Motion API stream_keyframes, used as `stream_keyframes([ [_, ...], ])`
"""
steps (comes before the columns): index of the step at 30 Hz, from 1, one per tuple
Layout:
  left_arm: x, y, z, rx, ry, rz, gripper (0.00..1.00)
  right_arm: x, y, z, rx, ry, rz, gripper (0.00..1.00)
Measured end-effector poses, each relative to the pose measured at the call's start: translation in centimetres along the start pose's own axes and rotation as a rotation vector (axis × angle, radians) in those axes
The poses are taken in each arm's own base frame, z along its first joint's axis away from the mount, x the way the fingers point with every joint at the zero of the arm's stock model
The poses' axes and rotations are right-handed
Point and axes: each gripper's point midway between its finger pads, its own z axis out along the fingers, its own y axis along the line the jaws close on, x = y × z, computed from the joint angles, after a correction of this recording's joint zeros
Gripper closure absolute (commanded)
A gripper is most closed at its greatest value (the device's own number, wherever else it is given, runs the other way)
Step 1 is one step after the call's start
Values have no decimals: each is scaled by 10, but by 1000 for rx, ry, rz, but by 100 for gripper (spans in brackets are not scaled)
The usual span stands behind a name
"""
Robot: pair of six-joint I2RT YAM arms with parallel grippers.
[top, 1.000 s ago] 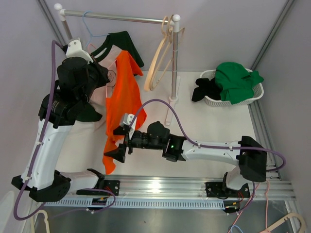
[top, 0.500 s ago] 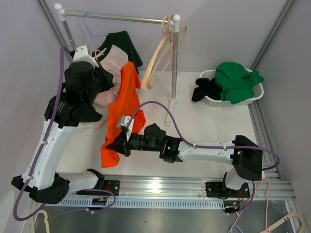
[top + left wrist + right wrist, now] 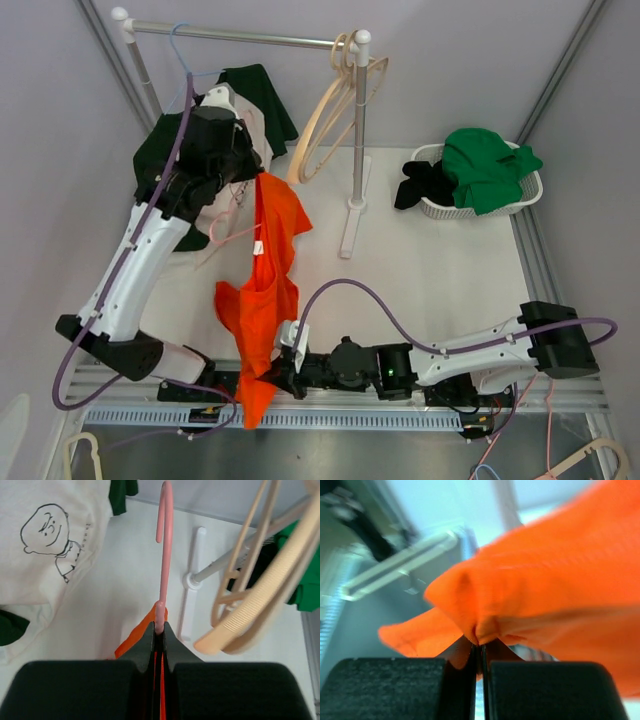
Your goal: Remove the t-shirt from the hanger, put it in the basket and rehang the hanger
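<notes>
The orange t-shirt [image 3: 265, 300] is stretched in a long strip from the rack area down to the near rail. Its top hangs on a pink hanger [image 3: 222, 230], one arm of which shows bare to the shirt's left. My left gripper [image 3: 252, 172] is shut on the pink hanger [image 3: 164, 555] just below its hook, with orange cloth [image 3: 135, 640] under the fingers. My right gripper [image 3: 272, 378] lies low by the near rail, shut on a bunched fold of the orange t-shirt [image 3: 545, 590] near its lower end. In the right wrist view, the right gripper [image 3: 481, 647] pinches that fold tight.
A clothes rail [image 3: 250, 38] spans the back, with a white printed t-shirt [image 3: 50, 540] with dark green sleeves [image 3: 262, 95], and wooden hangers [image 3: 335, 110] on it. The rack's post and base [image 3: 352, 215] stand mid-table. A white basket [image 3: 530, 195] at right holds green clothing [image 3: 490, 165].
The right gripper shut on the shirt's lower part and drew it down to the near rail. The left arm carried the hanger down and to the right, and the shirt is pulled long.
</notes>
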Motion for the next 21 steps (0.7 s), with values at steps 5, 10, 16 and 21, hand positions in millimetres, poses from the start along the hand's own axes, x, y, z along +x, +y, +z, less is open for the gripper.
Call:
stream_keyframes([
  [5,-7,-16,-47,148,-21,-5,99,40,-66,-17,231,103,1,100],
  [10,25,22,-150,283,-94,11,99,10,-122,-54,484,57,38,100],
  [16,32,78,-259,361,-333,-25,99,-37,-186,-131,788,-73,96,100],
  [21,48,93,-259,331,-333,-21,99,-95,-241,-193,1003,-175,64,100],
])
